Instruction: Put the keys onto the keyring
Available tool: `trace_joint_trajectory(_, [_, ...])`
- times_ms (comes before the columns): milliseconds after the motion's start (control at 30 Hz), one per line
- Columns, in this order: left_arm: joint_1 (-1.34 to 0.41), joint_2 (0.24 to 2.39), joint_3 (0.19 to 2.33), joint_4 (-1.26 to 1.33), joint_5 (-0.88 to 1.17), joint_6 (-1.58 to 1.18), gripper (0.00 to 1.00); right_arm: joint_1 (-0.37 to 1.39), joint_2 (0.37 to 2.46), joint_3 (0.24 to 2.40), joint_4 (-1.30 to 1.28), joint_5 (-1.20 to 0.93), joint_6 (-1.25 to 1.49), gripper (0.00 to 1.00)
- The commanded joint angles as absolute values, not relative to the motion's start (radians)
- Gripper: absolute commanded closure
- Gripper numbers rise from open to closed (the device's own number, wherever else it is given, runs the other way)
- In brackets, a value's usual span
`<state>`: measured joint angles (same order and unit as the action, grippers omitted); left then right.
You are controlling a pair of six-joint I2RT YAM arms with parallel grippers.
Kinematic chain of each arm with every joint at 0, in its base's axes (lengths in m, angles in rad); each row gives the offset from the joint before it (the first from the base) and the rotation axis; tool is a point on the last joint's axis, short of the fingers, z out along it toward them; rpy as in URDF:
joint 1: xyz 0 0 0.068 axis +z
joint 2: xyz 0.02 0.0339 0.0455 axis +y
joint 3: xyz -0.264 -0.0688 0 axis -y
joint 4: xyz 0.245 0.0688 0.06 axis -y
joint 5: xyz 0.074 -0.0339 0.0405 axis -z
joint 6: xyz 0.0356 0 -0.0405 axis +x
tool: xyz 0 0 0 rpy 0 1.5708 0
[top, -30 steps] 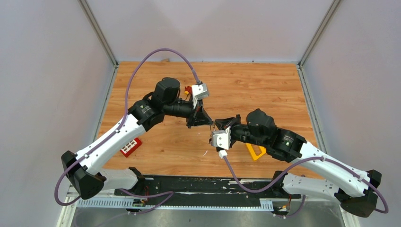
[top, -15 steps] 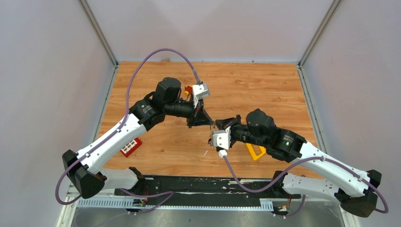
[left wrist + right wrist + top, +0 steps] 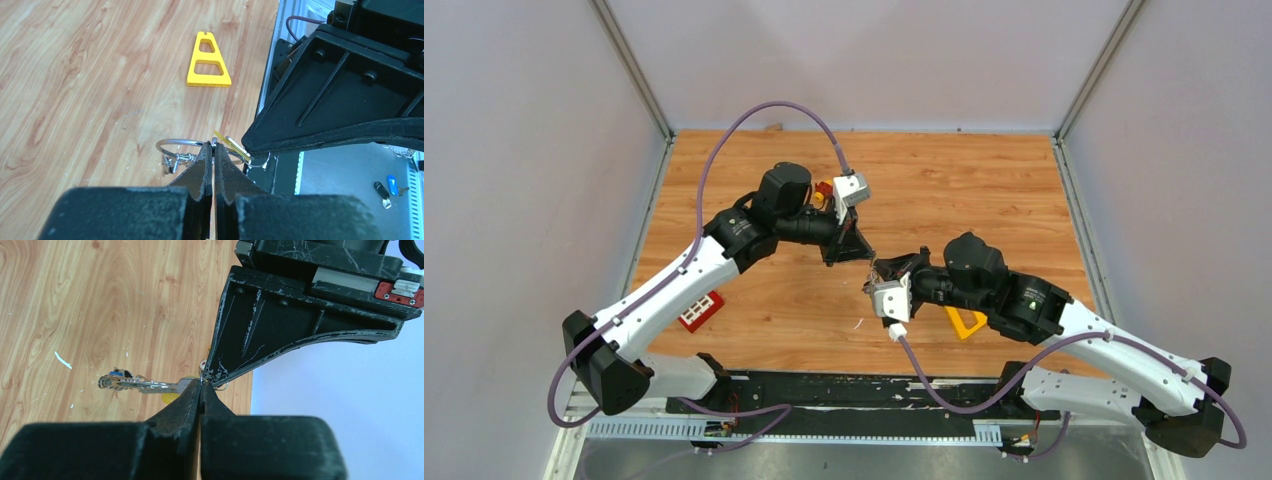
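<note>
Keyring (image 3: 177,142): 1 thin silver ring, held over the middle of the bench (image 3: 984,190), where the 2 arms meet tip to tip. Nearest, past the bench's front edge, the left wrist view shows 2 small items on grey metal, 1 black-headed (image 3: 382,189) and 1 blue (image 3: 393,184); they are too small to name surely. On the bench, 1 red block (image 3: 701,311) lies near the left arm and 1 yellow triangle (image 3: 965,323) lies flat, partly under the right arm. Further in, the right fingers (image 3: 187,400) are clenched at the end of the keys (image 3: 145,385). A silver blade juts sideways from their tips, with a blue bit at its far end and a pale yellow tag below. How many keys are in the bunch cannot be told. Just beyond, the left fingers (image 3: 202,170) are pressed together on the ring's wire, and small metal pieces hang from the ring beside them. Farthest, 1 red and yellow toy car (image 3: 825,190) peeks out behind the left wrist.
</note>
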<state>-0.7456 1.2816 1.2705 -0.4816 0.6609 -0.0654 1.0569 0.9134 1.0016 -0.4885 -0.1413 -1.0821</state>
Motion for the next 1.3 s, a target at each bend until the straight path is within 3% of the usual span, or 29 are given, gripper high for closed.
trace_joint_trajectory(0, [-0.747,1.277,1.292,-0.43,0.682,-0.069,1.0,1.064,0.907,1.043,-0.44,-0.148,-1.062,1.0])
trace_joint_trajectory(667, [-0.744,1.161,1.29,-0.568,0.687,0.172,1.0,1.044,0.879,1.07,-0.517,-0.042,-1.121,1.0])
trace_joint_trajectory(1267, [-0.744,1.223,1.273,-0.422,0.8,-0.017,1.0,1.046,0.912,1.035,-0.454,-0.064,-1.097,1.0])
